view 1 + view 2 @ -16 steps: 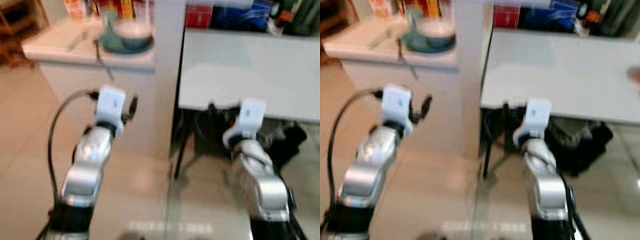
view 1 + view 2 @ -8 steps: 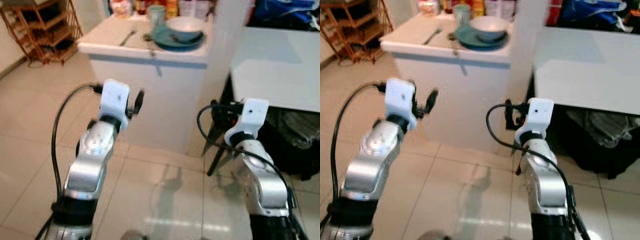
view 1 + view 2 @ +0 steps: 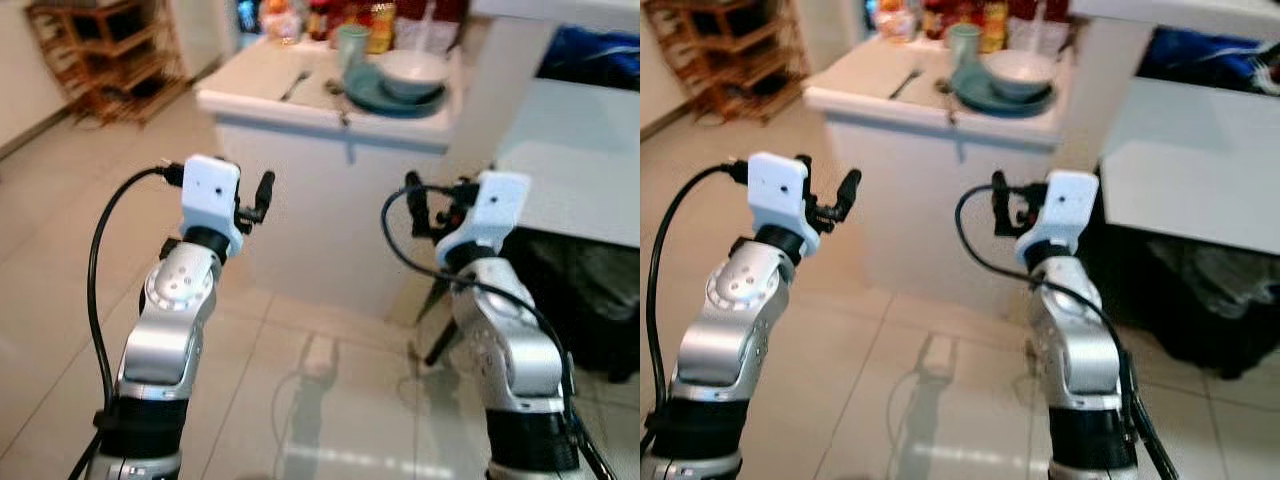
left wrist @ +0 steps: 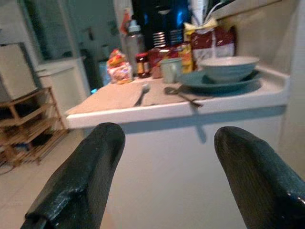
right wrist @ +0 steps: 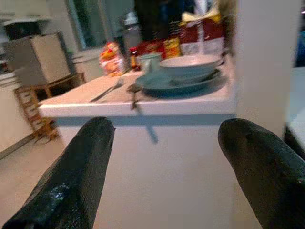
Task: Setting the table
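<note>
Evidently the step in hand is the approach: both arms are raised short of the white counter (image 3: pixel 300 100), nothing picked up yet. On the counter sit a teal plate (image 3: pixel 385 95) with a pale bowl (image 3: pixel 418 68) on it, a green cup (image 3: pixel 350 44) just beside the plate, a fork (image 3: pixel 296 84) further from the bowl, and a spoon (image 4: pixel 183 95) at the counter's front edge. The left gripper (image 4: pixel 167 181) and right gripper (image 5: pixel 171 171) both hold their fingers wide apart, empty (each wrist view shows it plainly). Next, I judge, comes closing in on the counter and reaching for the plate.

Glossy tiled floor (image 3: pixel 330 400), smooth matt counter (image 3: pixel 300 100), wooden shelf rack (image 3: pixel 100 50).
</note>
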{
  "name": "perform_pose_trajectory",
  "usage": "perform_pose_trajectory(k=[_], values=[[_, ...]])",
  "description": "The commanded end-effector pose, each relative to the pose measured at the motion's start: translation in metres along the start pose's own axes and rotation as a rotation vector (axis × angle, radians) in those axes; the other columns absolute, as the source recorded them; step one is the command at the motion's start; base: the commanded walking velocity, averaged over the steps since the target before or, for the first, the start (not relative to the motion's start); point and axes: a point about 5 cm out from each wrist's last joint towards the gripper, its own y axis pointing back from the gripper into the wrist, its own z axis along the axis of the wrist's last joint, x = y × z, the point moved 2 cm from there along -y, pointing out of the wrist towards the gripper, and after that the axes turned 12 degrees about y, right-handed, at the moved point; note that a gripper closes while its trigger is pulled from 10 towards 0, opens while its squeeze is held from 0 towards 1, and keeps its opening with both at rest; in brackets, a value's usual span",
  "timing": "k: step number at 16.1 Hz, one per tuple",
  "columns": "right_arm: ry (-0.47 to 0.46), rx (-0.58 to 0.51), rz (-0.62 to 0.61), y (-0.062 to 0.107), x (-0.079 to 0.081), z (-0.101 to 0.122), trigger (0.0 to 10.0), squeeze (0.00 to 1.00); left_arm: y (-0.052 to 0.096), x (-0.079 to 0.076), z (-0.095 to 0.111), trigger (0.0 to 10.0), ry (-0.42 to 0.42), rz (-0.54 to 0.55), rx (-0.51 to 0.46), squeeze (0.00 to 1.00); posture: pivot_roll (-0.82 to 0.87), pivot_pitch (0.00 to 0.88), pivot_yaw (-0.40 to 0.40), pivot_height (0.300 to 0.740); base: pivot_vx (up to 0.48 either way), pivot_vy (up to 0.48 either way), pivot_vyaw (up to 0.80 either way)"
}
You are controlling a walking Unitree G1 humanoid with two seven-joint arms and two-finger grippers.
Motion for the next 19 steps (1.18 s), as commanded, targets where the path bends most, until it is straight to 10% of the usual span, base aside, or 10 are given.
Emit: perform_pose_trajectory(k=[1, 19], values=[[0.003, -0.011, 0.015, -0.003, 0.000, 0.002, 10.0, 0.00, 0.001, 0.000, 0.004, 10.0, -0.006, 0.006, -0.020, 0.00, 0.15, 0.000, -0.014, 0.740, 0.480, 0.000, 0.00], [-0.013, 0.012, 0.034, -0.003, 0.002, -0.007, 10.0, 0.00, -0.003, 0.004, 0.002, 10.0, -0.025, 0.005, -0.013, 0.00, 0.15, 0.000, -0.002, 0.740, 0.373, 0.016, 0.00]])
